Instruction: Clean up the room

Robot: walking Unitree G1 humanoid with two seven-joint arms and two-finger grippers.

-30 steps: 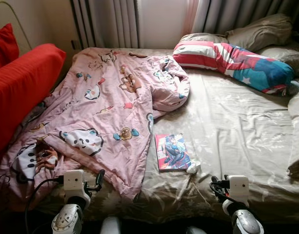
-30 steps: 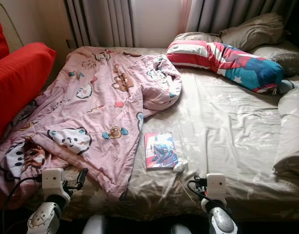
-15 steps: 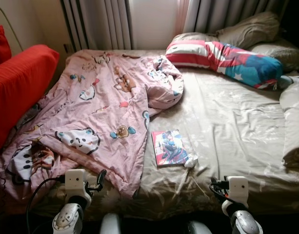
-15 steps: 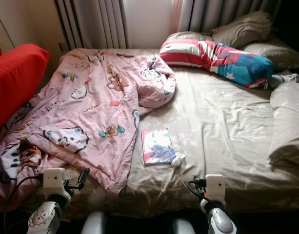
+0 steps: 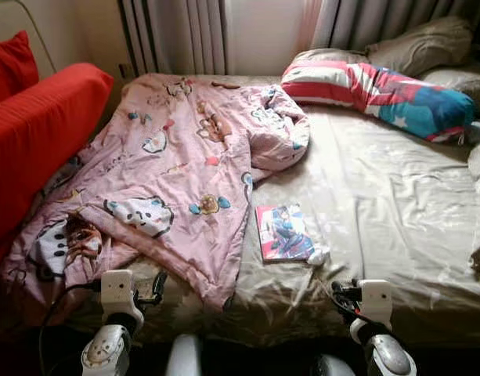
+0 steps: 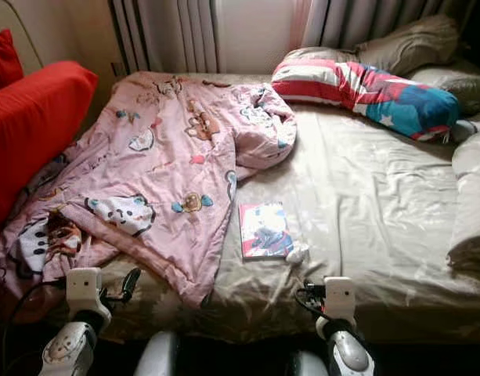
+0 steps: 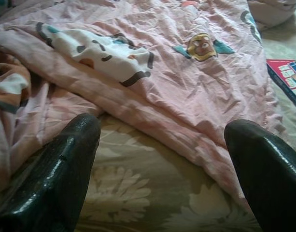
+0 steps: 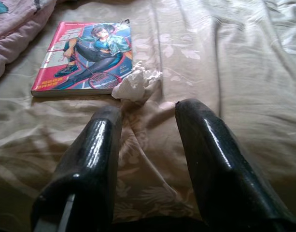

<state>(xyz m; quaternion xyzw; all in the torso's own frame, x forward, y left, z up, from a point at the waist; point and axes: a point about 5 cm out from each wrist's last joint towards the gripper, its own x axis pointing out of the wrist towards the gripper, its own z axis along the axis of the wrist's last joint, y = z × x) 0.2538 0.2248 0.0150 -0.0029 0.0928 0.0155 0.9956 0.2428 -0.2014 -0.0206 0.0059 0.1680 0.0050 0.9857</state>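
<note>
Bed holds a pink quilt, magazine and crumpled tissue just beside it — both grippers, left and right, hover low with fingers spread, gripping nothing.

Pink cartoon-print blanket, beige sheet

pink quilt rumpled on bed | book beside its edge

Daylight from behind the curtains, bright across the bed sheet. Glare on the book cover. Dark shadow along the near bed edge. Sharp head views; black fingers close up, slightly soft.
</note>
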